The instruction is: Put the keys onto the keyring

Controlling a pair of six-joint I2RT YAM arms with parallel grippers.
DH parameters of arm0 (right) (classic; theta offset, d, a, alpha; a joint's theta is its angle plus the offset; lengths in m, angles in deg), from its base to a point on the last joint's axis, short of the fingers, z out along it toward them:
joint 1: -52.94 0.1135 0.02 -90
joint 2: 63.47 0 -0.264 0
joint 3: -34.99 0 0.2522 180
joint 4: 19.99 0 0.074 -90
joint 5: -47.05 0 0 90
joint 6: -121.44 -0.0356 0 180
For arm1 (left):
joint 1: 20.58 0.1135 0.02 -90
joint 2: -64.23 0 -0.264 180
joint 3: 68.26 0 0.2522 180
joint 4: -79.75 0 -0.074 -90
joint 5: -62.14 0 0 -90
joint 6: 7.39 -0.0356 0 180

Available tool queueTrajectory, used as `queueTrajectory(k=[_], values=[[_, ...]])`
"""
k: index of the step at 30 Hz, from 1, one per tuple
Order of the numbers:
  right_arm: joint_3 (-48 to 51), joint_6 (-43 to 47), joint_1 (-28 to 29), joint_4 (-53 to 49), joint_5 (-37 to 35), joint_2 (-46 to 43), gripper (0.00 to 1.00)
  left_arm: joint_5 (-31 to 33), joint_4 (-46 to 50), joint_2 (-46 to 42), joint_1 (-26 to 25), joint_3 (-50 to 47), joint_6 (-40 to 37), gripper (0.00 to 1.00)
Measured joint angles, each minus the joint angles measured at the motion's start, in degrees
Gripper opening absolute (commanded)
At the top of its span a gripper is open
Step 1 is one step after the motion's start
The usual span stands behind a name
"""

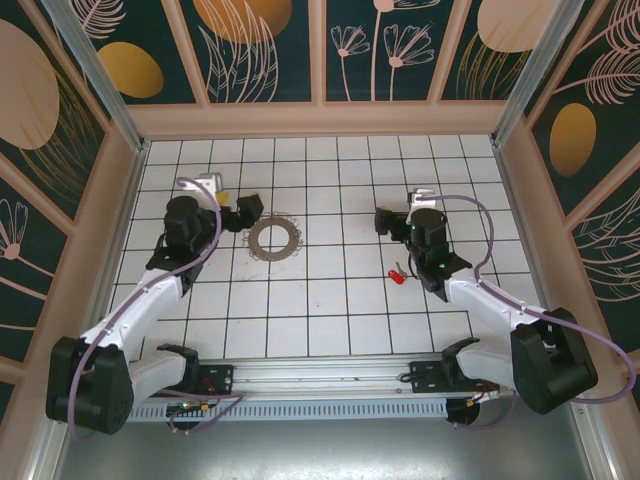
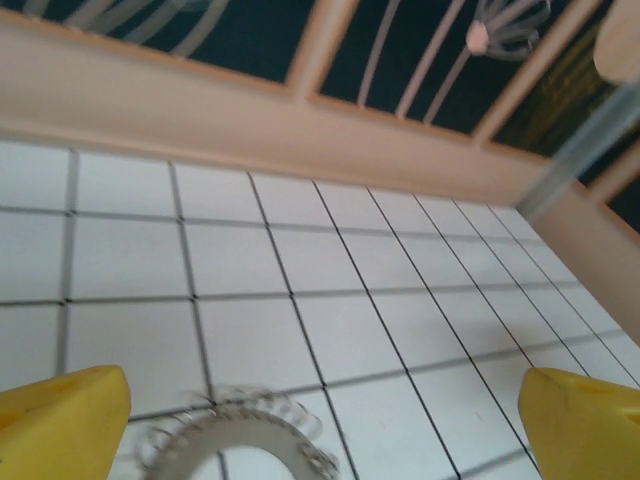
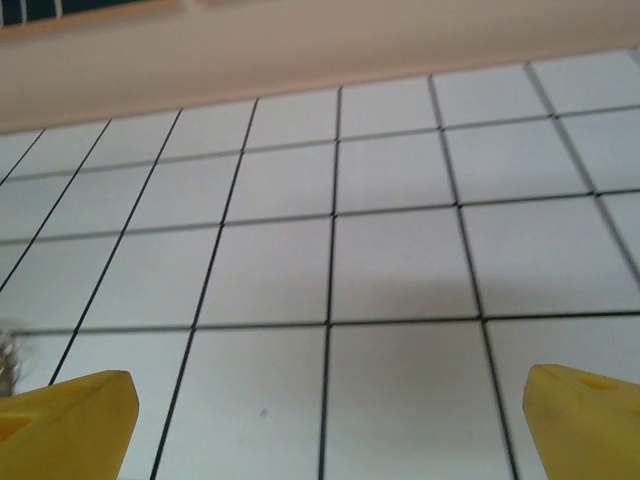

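The keyring (image 1: 274, 238) is a flat, broad grey-brown ring edged with thin wire curls lying on the white tiled floor (image 1: 330, 300) left of centre. My left gripper (image 1: 243, 212) hovers just left of it, open. In the left wrist view the yellow fingertips (image 2: 60, 425) stand far apart with the keyring (image 2: 235, 445) low between them, nearer the left one. The key (image 1: 397, 273), tiny with a red head, lies on a tile right of centre, just below my right gripper (image 1: 385, 220). In the right wrist view the right gripper (image 3: 325, 425) is open over bare tiles.
Wooden walls with dark floral panels (image 1: 320, 110) ring the tiled floor on three sides. Both arm bases sit on a rail (image 1: 320, 380) at the near edge. The tiles between the keyring and the key are bare.
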Motion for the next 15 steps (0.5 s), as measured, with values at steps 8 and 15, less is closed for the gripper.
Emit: queueTrajectory(k=[8, 15], values=[[2.51, -1.7, 0.74, -1.79, 2.8, -3.91, 0.99, 11.72, 12.87, 4.61, -15.37, 2.08, 0.2, 0.82], [3.67, -2.51, 0.74, -1.4, 3.72, -1.92, 0.99, 24.79, 21.03, 15.76, -21.97, 8.63, 2.99, 0.68]])
